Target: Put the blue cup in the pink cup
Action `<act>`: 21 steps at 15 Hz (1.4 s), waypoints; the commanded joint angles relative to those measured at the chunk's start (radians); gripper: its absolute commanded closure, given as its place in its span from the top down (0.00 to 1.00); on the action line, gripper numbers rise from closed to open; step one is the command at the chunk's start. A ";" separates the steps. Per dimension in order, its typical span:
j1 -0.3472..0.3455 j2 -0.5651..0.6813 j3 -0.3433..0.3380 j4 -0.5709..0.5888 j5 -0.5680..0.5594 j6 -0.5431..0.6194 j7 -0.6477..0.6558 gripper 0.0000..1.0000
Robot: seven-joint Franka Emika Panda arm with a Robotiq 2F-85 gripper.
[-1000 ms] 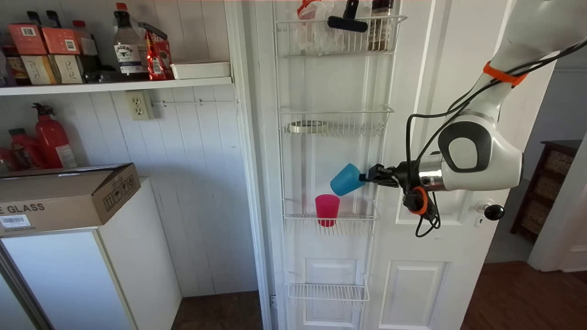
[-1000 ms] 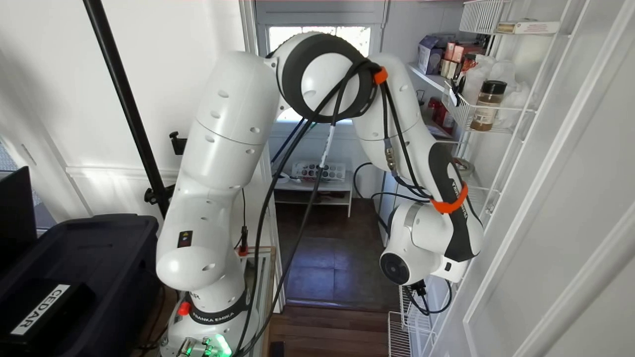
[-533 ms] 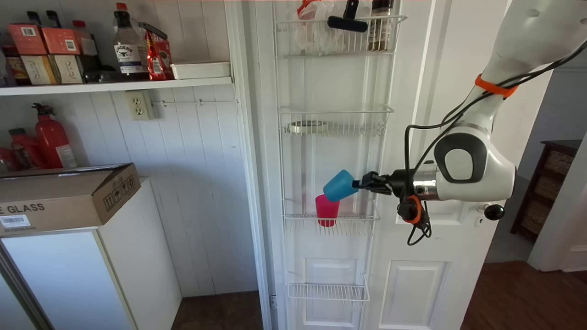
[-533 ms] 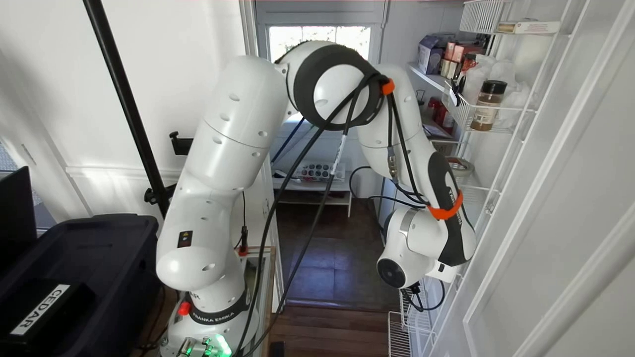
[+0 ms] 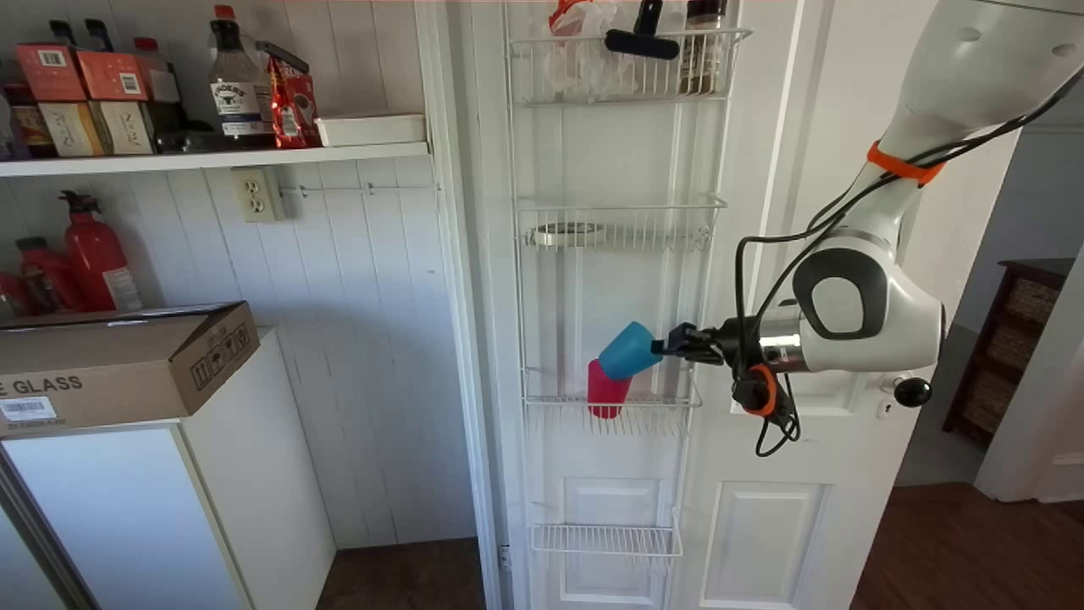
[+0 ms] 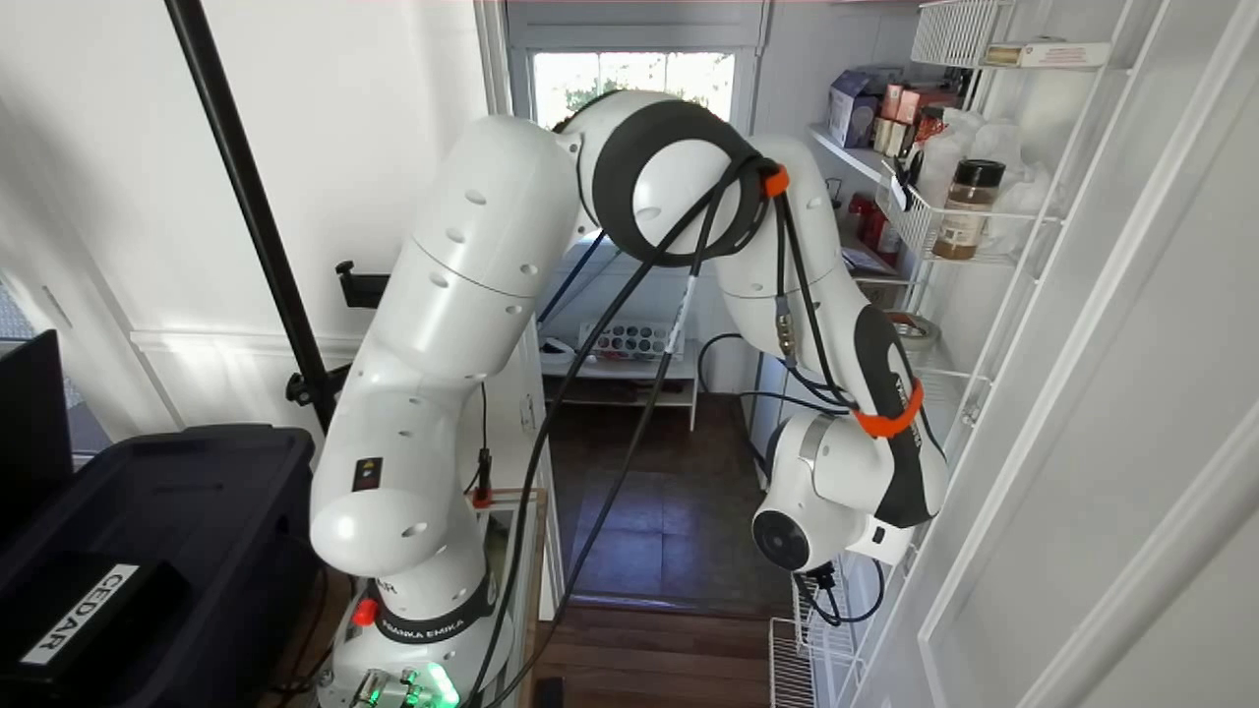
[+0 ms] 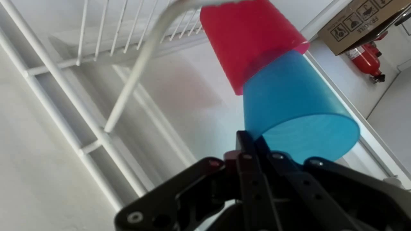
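Observation:
The blue cup (image 5: 631,351) is tilted, with its open end toward my gripper (image 5: 659,346). It also shows in the wrist view (image 7: 289,93). My gripper is shut on its rim wall, one fingertip inside and one outside, as the wrist view (image 7: 252,139) shows. The pink cup (image 5: 607,395) stands, leaning slightly, on a wire shelf (image 5: 665,402) of the door rack. In the wrist view the pink cup (image 7: 245,38) meets the blue cup's base end at its mouth. I cannot tell how far the base is inside. Both cups are hidden in an exterior view.
A wire shelf above holds a tape roll (image 5: 568,235). The wire shelf's curved front rail (image 7: 136,72) passes close to the cups in the wrist view. A black doorknob (image 5: 912,392) sits below the arm. Cables hang from the wrist. A cardboard box (image 5: 212,356) stands to one side.
The gripper has carried the blue cup down and toward the pink cup, then shifted slightly back and lower. The pink cup has shifted a little toward the gripper and now leans slightly.

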State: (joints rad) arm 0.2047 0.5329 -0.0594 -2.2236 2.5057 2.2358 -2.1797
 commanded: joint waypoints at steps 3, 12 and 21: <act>0.033 0.014 0.009 0.043 0.008 0.103 -0.004 0.01; 0.070 -0.001 -0.004 0.084 0.008 0.264 -0.009 0.01; 0.089 0.013 0.003 0.105 0.004 0.309 0.000 0.01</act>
State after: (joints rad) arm 0.2750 0.5355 -0.0582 -2.1356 2.5057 2.5333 -2.1812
